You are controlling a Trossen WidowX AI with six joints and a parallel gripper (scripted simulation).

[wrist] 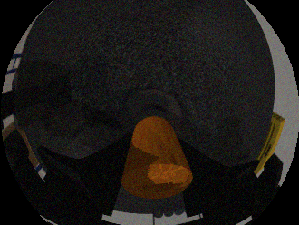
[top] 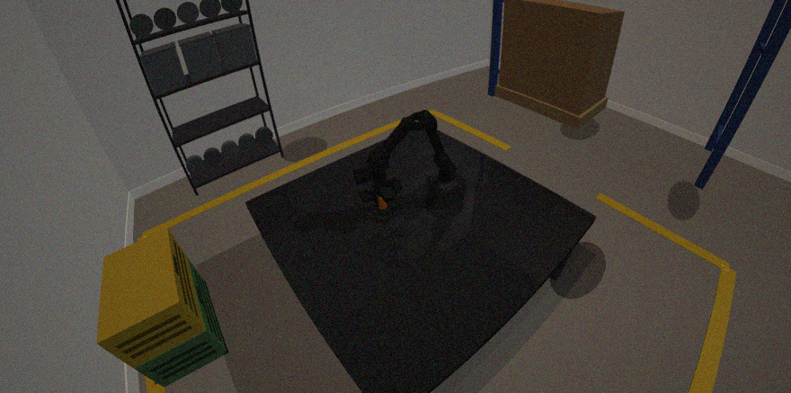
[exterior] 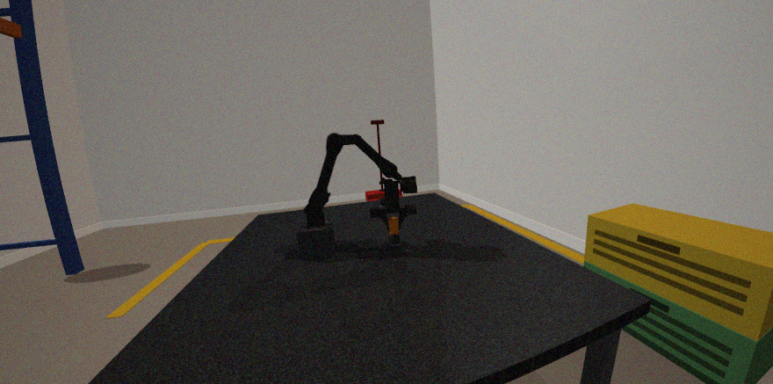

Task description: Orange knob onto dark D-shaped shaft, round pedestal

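Observation:
The orange knob (top: pixel 382 203) (exterior: pixel 393 225) (wrist: pixel 156 154) is upright between the fingers of my gripper (exterior: pixel 393 223) (wrist: pixel 153 140), which is shut on it. The round pedestal (exterior: pixel 394 240) (wrist: pixel 174 103) is dark and sits directly under the knob; in the wrist view its rim shows as a faint ring behind the knob's lower end. The dark shaft is not visible; the knob and the dark fingers hide that spot. Whether the knob touches the pedestal cannot be told in this dim light.
The arm stands on a black table (top: pixel 410 290) (exterior: pixel 335 315). A red object (exterior: pixel 373 196) with a thin post shows behind the arm. Yellow and green crates (top: pixel 144 284) (exterior: pixel 676 257) stand off the table's side. A shelf rack (top: pixel 221 119) and a large brown box (top: pixel 556 55) stand farther away.

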